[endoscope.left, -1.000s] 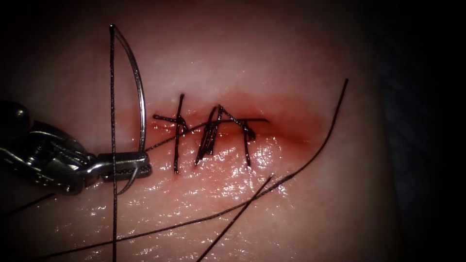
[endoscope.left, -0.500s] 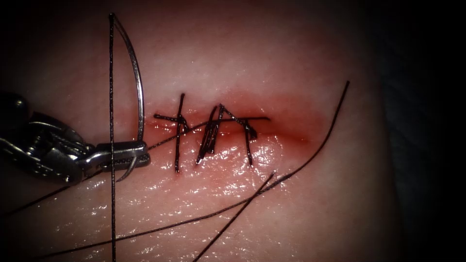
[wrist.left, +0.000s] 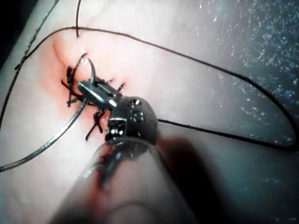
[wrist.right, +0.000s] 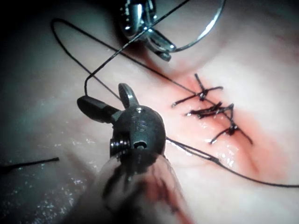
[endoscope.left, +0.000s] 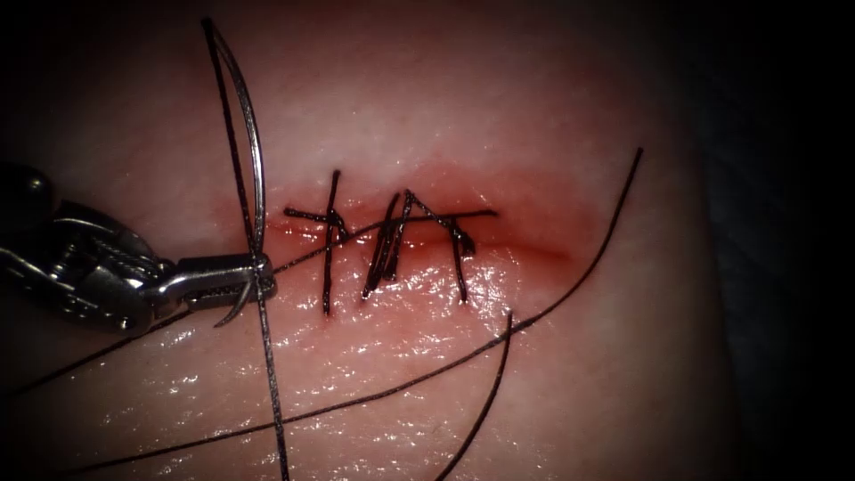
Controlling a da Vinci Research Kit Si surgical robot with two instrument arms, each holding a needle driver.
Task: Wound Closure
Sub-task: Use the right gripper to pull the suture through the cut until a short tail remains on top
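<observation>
My left tool (endoscope.left: 256, 274) comes in from the left, shut on the curved needle (endoscope.left: 256, 160) close to its pointed end. The short tip hooks down below the jaws. The needle is out of the tissue (endoscope.left: 427, 107), just left of the cut (endoscope.left: 525, 248). Its long curve rises to the tail, where the thread (endoscope.left: 267, 356) starts and slants down to the lower right. In the left wrist view the same jaws (wrist.left: 86, 87) clamp the needle (wrist.left: 56, 137). My right tool (wrist.right: 101, 94) stands open over the tissue, with thread passing close by and nothing gripped.
Several dark stitches (endoscope.left: 392, 240) cross the left and middle of the cut, and red fluid (endoscope.left: 543, 223) stains the tissue around them. A long loose strand (endoscope.left: 570, 285) sweeps from the upper right to the lower left. A cut end (endoscope.left: 490, 401) lies below it.
The thread from the needle's tail hung straight down; its lower part has swung to the right. My left tool has lifted the needle slightly. The loose cut end has shifted.
</observation>
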